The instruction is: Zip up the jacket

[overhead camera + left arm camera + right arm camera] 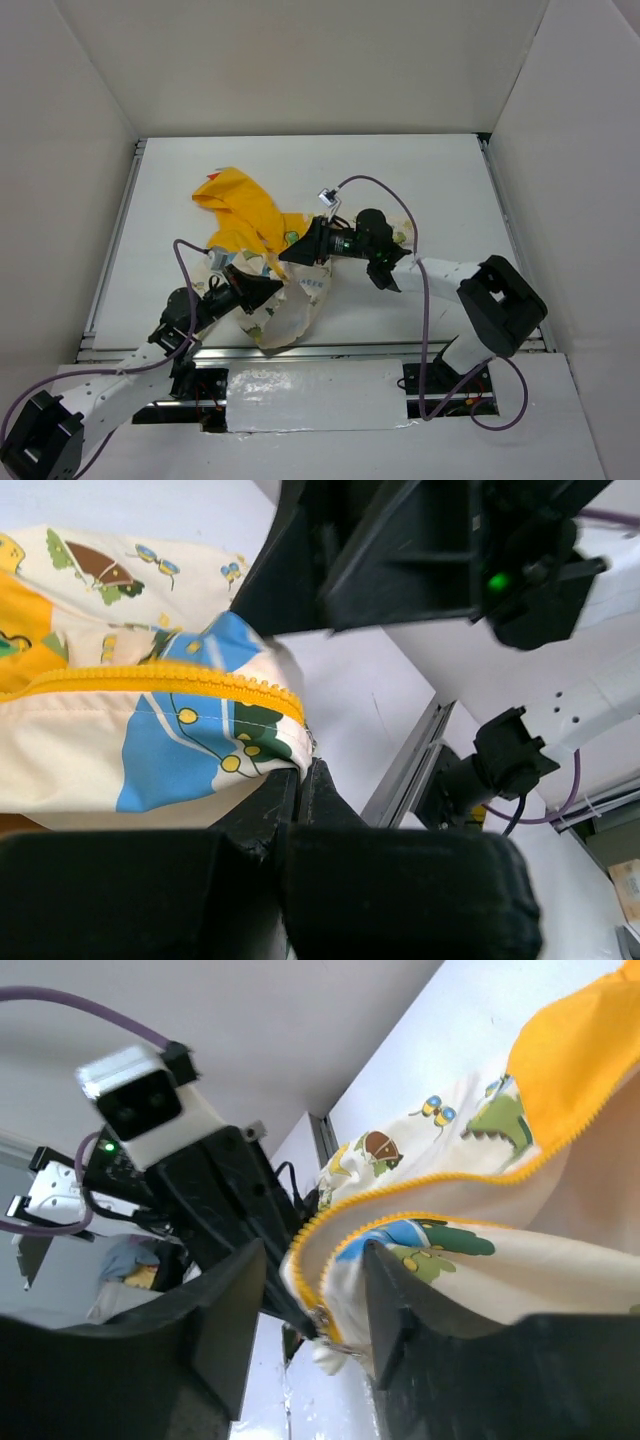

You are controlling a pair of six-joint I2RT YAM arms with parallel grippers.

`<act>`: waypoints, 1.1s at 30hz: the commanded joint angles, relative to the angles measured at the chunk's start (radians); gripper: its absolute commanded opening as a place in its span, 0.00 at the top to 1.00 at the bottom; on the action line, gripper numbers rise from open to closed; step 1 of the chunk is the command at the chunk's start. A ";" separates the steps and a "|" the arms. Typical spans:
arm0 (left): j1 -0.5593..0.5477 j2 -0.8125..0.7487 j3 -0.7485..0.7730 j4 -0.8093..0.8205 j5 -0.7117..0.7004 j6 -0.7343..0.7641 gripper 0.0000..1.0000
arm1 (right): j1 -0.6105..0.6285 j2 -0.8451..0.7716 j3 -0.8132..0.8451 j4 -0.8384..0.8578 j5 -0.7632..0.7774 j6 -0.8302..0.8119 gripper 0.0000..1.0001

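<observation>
- From above I see two arms bent inward over the table [420,180]. The left gripper [278,290] and the right gripper [287,254] meet at one jacket [245,215], cream with a yellow hood, crumpled left of centre.
- Left wrist: the left gripper [305,776] is closed and pinches the bottom corner of the jacket [150,745], under the yellow zipper [150,678].
- Right wrist: the right gripper [315,1260] stands open, with the zipper edge of the jacket [560,1260] between its fingers.

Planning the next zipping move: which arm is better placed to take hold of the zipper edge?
Right, likely: the right gripper stands open astride the yellow zipper edge of the jacket, while the left gripper is shut on its bottom corner, anchoring it.
</observation>
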 commanded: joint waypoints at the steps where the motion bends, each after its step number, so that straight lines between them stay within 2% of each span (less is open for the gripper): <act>1: -0.013 0.012 0.044 0.007 0.060 0.035 1.00 | -0.016 -0.130 0.032 -0.054 0.059 -0.092 0.44; 6: -0.012 0.026 0.048 0.008 0.046 0.035 1.00 | -0.036 -0.261 0.041 -0.266 0.140 -0.213 0.41; 9: -0.012 0.020 0.047 0.013 0.036 0.028 1.00 | -0.036 -0.395 0.011 -0.430 0.214 -0.264 0.38; 12: -0.010 0.020 0.047 0.018 0.032 0.026 1.00 | -0.035 -0.457 -0.063 -0.451 0.194 -0.255 0.38; 15: -0.009 0.038 0.053 0.030 0.042 0.024 1.00 | 0.000 -0.479 -0.164 -0.364 0.119 -0.209 0.39; 20: -0.009 0.064 0.053 0.064 0.052 0.014 1.00 | 0.102 -0.430 -0.305 -0.169 0.143 -0.132 0.42; 24: -0.009 0.060 0.062 0.058 0.056 0.014 1.00 | 0.157 -0.373 -0.336 -0.055 0.232 -0.127 0.43; 33: -0.007 0.050 0.074 0.038 0.069 0.011 1.00 | 0.174 -0.232 -0.315 0.071 0.277 -0.144 0.44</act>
